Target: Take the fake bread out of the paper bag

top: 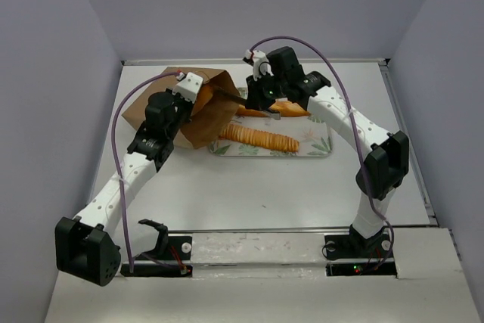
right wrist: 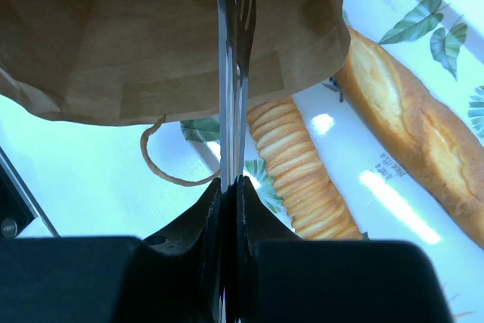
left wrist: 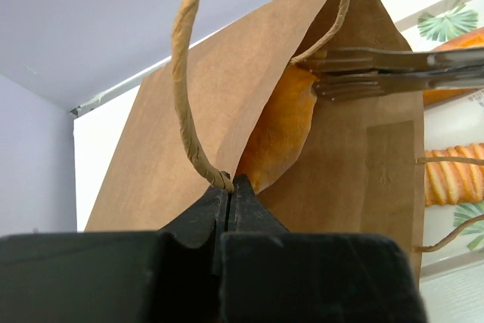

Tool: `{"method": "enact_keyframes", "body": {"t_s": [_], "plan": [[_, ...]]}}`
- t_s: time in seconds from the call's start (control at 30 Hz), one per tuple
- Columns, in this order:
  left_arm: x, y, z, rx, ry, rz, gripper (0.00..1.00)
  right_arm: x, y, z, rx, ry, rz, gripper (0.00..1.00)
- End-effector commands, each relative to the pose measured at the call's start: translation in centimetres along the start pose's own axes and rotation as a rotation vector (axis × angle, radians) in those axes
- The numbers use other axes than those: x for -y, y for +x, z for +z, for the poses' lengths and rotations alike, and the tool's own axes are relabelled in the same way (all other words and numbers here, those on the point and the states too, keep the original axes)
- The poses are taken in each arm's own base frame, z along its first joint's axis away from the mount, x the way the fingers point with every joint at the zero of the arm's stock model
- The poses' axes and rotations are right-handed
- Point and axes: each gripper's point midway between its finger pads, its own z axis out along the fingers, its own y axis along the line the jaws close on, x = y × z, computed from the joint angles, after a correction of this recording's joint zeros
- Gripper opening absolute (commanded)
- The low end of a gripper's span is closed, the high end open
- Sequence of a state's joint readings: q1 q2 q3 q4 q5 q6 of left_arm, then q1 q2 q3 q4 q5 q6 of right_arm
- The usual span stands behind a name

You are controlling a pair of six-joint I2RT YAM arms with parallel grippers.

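Seems two-thirds done, with ribbed stick loaf (top: 261, 138) and baguette (right wrist: 416, 126) out on the leaf-print tray (top: 318, 145) near the worktop's far edge. Leaves one glossy orange loaf (left wrist: 283, 122) inside the paper bag (top: 219, 111), lying beside that tray. At left gripper (left wrist: 229, 187), jaws pinched shut on bag rim; at right gripper (right wrist: 231, 185), jaws shut on metal forks (left wrist: 378, 73).

The near half of the counter (top: 265, 194) lies open between the two arms, and so does its far right corner. Toward the far edge room is tight: the tray (top: 318, 141) carries the ribbed loaf (top: 259, 137) and the baguette (top: 296, 110) with only a narrow lane between them, and the paper bag (top: 212, 119) lies at the tray's left end. The bag's mouth is crowded by the oval loaf (left wrist: 283, 130), by the metal tongs (left wrist: 393, 69) that the right claw (right wrist: 229, 187) holds in it, and by the left claw (left wrist: 229, 187) pinching its rim beside a handle loop (left wrist: 185, 73).
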State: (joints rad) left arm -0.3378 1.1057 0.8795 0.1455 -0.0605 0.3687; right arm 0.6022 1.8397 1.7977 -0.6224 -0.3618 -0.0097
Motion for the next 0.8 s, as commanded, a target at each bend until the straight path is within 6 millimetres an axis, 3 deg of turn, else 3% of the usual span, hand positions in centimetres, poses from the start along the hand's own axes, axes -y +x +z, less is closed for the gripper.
{"method": "enact_keyframes", "body": {"t_s": [0.0, 0.27, 0.6, 0.77], "plan": [[-2.2, -3.1, 0.0, 0.077, -0.077, 0.004, 0.00, -0.7, -3.5, -2.5, 0.125, 0.002, -0.036, 0.01], [-3.2, -4.1, 0.9, 0.078, -0.117, -0.040, 0.00, -1.1, -3.1, -3.6, 0.128, 0.007, -0.033, 0.01], [-3.4, -2.1, 1.9, 0.038, -0.144, 0.040, 0.00, -0.3, -4.9, -7.4, 0.210, 0.057, 0.072, 0.01], [-3.7, -1.5, 2.2, 0.031, -0.166, 0.080, 0.00, 0.2, -4.5, -8.3, 0.217, 0.071, 0.119, 0.01]]}}
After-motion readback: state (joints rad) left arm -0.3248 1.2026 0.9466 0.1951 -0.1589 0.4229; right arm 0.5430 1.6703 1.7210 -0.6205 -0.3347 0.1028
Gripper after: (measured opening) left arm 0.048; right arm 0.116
